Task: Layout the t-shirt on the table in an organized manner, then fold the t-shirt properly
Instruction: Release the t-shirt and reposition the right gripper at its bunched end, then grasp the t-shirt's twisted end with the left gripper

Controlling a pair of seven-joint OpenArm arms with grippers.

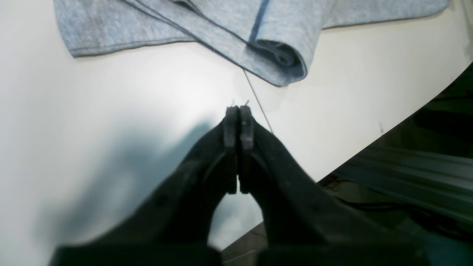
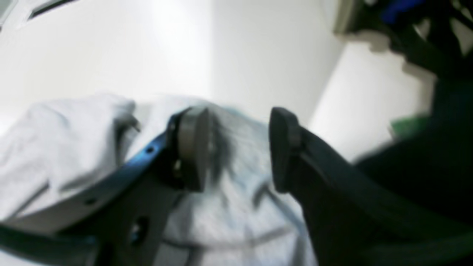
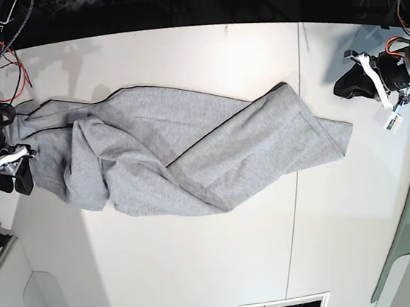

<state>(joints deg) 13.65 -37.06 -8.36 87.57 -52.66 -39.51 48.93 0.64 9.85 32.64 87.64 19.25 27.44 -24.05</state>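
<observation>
T-shirt [image 3: 183,156]: grey, rumpled, spread lengthwise across the table [image 3: 204,272]. Left gripper [image 1: 238,109]: jaws pressed together, empty, clear of the shirt's hem. Right gripper [image 2: 236,147]: jaws apart, at the shirt's bunched end, gripping nothing.

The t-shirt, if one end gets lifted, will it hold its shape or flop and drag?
The t-shirt will likely flop: it lies in soft overlapping folds and wrinkles. A lifted end would probably drape and trail the rest across the table, since it is long and bunched. It looks thin, so probably light.
</observation>
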